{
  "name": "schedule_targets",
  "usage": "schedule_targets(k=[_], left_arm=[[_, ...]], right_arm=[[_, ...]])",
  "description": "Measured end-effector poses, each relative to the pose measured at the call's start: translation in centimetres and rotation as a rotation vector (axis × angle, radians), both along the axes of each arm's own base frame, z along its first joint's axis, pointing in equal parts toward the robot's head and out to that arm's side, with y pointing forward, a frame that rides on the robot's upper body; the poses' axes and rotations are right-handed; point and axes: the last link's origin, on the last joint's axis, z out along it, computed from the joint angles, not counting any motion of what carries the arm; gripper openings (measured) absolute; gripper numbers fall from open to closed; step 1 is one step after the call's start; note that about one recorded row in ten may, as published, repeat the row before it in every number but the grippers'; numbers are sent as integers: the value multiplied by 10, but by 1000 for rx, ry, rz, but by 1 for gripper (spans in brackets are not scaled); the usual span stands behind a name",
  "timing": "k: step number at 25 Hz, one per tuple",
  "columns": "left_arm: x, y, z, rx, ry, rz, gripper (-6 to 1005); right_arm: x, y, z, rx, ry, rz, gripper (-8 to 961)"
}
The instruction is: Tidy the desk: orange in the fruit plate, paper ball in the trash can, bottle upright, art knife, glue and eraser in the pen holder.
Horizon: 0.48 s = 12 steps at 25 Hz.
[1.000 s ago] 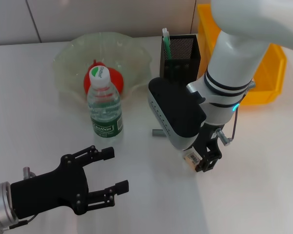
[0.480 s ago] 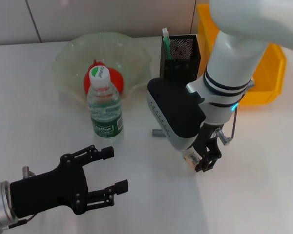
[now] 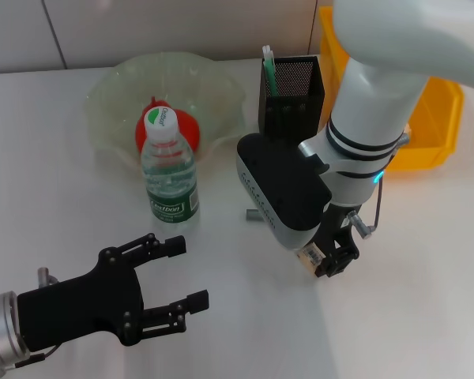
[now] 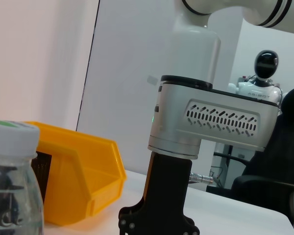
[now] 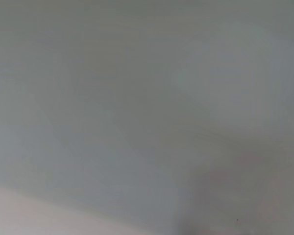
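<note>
- The right gripper (image 3: pixel 325 257) points down at the white desk (image 3: pixel 55 158), its black fingers closing on the eraser (image 3: pixel 311 254), a tiny beige block with a barcode sticker, on the surface.
- The square black metal-mesh pen holder (image 3: pixel 291 95) stands behind the right arm, near the desk's far edge, with a green-and-white stick poking up from its left corner.
- The big yellow-orange plastic trash can (image 3: pixel 434 118) sits just right of the holder, partly hidden by the arm.
- A small grey piece (image 3: pixel 254 212) lies on the desk beside the wrist housing.
- The clear plastic bottle (image 3: pixel 169 167), green label and white cap, stands upright just in front of the wavy-rimmed pale-green glass fruit plate (image 3: pixel 118 87); the red-orange orange (image 3: pixel 186 126) rests inside the plate.
- The left gripper (image 3: pixel 178 276) hovers low at the near left, fingers spread and released, well apart from the bottle.
- Bare desk lies open between the two grippers and to the right of the eraser.
</note>
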Motion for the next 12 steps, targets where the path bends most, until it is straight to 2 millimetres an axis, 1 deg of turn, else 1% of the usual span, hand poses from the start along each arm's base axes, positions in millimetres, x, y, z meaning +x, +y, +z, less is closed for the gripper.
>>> schedule_targets(k=[4, 8, 12], left_arm=[[0, 0, 0, 0, 0, 0, 834], [0, 0, 0, -1, -2, -1, 834], [2, -1, 1, -4, -10, -8, 834]], right_arm=[[1, -1, -1, -4, -6, 3, 415], [-1, -1, 0, 0, -2, 0, 415], [-7, 0, 1, 19, 21, -1, 414]])
